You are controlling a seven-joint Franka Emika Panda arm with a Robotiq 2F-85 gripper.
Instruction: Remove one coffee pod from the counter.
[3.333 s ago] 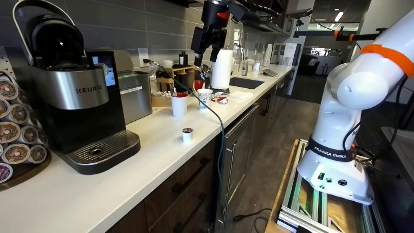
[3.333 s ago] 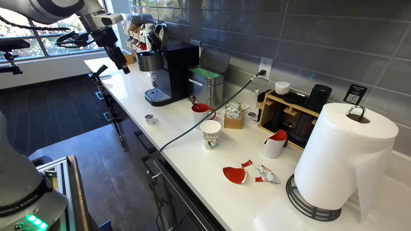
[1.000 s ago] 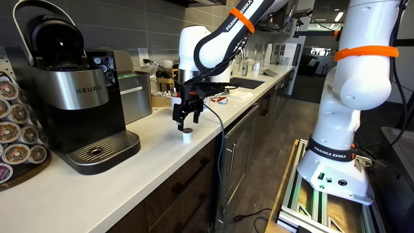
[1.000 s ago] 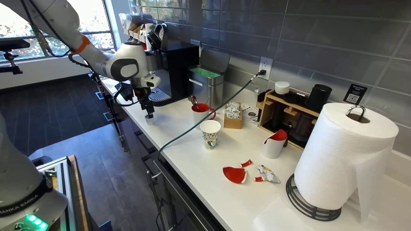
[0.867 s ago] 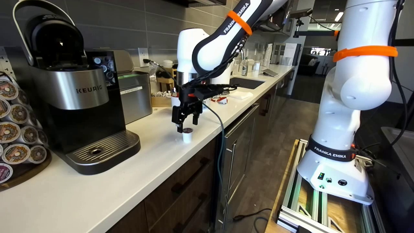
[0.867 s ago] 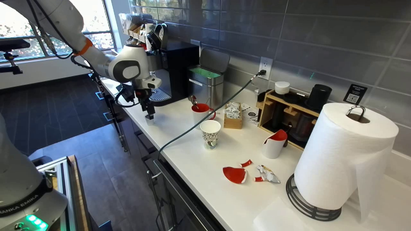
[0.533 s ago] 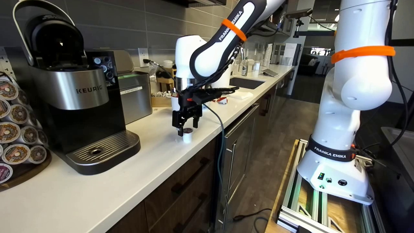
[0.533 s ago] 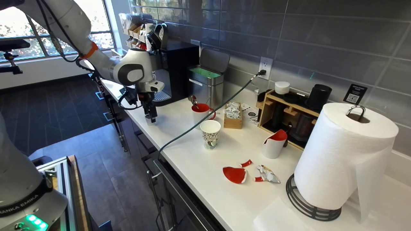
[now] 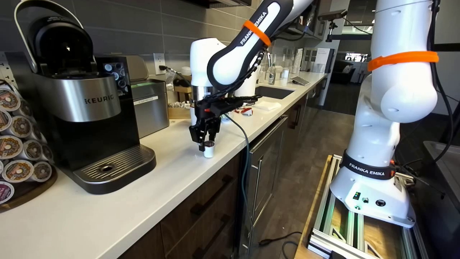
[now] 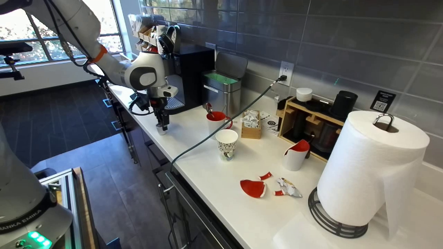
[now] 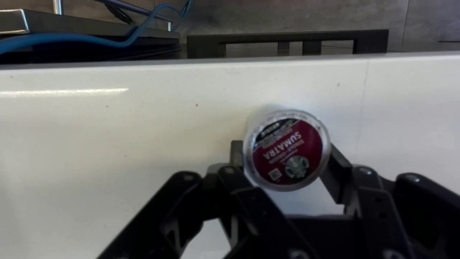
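Note:
The coffee pod (image 11: 287, 151) has a dark red lid with a silvery rim, seen face-on in the wrist view. My gripper (image 11: 285, 158) is shut on it, with dark fingers (image 11: 337, 171) against either side of the rim. In an exterior view the pod's white body (image 9: 208, 153) stands about upright, its base appearing to rest on the off-white counter (image 9: 169, 180) near the front edge. Black fingers partly cover the pod (image 10: 161, 130) in an exterior view.
A Keurig coffee machine (image 9: 104, 97) stands beside the gripper, with a rack of pods (image 9: 21, 147) past it. Behind are a red-lined mug (image 10: 216, 121), a patterned paper cup (image 10: 226, 143) and a cable (image 10: 207, 138) crossing the counter. Red broken pieces (image 10: 253, 188) lie farther along.
My gripper has come down from above to the pod, and its fingers have drawn together onto the rim over the last half second. The pod has hardly moved.

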